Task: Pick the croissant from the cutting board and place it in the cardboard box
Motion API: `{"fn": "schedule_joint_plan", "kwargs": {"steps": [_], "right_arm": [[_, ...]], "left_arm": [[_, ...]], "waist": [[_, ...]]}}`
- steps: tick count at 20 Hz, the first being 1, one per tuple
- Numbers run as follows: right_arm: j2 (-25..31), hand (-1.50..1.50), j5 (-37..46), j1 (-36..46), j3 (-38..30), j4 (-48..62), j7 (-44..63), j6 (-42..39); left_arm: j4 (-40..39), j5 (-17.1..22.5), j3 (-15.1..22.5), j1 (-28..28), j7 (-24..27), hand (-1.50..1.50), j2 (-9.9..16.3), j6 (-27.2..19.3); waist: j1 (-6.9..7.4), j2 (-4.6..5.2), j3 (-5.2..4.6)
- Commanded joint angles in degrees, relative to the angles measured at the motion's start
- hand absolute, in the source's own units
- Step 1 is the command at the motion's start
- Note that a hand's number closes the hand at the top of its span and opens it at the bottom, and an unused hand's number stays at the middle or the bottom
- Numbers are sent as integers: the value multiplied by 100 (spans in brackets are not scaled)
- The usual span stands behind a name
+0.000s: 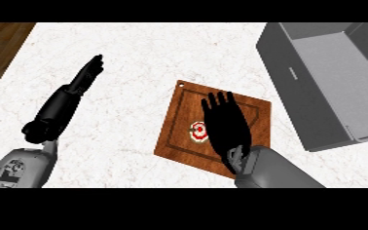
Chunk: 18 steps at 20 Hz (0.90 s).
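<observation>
Right hand [229,122] sits over the cutting board [179,136], fingers straight and spread, pointing away from the robot, holding nothing. It covers the board's right-center.

The only item on the board is a small round thing, red and white, just left of the palm, touching or nearly touching its edge. It doesn't look like a croissant from this view. No other pastry shows; anything under the hand is hidden, can't tell.

Left hand [92,68] is out on the bench [144,53], well left of the board, fingers straight, resting, empty.

The box [287,73] is to the right and further back, grey here, open top, nothing visible inside. Its near-left wall comes close to the board's right corner.

Risks as I judge them:
- Wrong alignment. The item sits beside the palm, not under the fingers. Closing from here probably catches air or just clips the item's edge and skids it left across the board.
- Flat, small target. Straight fingers coming down may press it rather than wrap it; thumb has to get beside it first.
- Board shift. It lies rotated on the bench, so a sideways push from the palm could drag it along.
- Transfer path. Going right and back, the forearm or the item could strike the near-left wall unless lifted clear first.
- Occlusion. The hand hides the grasp zone, so contact is hard to confirm from the head view.
</observation>
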<state>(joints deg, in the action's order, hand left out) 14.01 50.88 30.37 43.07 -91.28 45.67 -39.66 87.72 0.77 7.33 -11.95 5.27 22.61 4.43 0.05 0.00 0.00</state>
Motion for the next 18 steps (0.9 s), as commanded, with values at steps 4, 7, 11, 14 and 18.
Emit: {"fn": "schedule_joint_plan", "kwargs": {"steps": [4,7,11,14,18], "right_arm": [[-328,-150,542,-35,-322,439,-346,-183],[-136,-150,969,-396,-98,709,-524,401],[-336,-150,1122,-296,-511,522,-509,-95],[-323,-150,1324,-565,-557,755,-869,325],[-17,-150,1277,-547,-872,857,-1534,241]], "left_arm": [[92,-240,-118,-207,-289,0,-329,110],[188,-207,-214,-45,-274,0,-290,220],[-367,-334,-404,-156,190,0,-350,459],[-203,-512,-407,-92,88,0,-454,401],[-71,-601,-443,-56,-112,0,-572,378]], "waist": [[8,-2,0],[15,1,1],[-4,1,-1],[3,1,0],[1,1,0]]}}
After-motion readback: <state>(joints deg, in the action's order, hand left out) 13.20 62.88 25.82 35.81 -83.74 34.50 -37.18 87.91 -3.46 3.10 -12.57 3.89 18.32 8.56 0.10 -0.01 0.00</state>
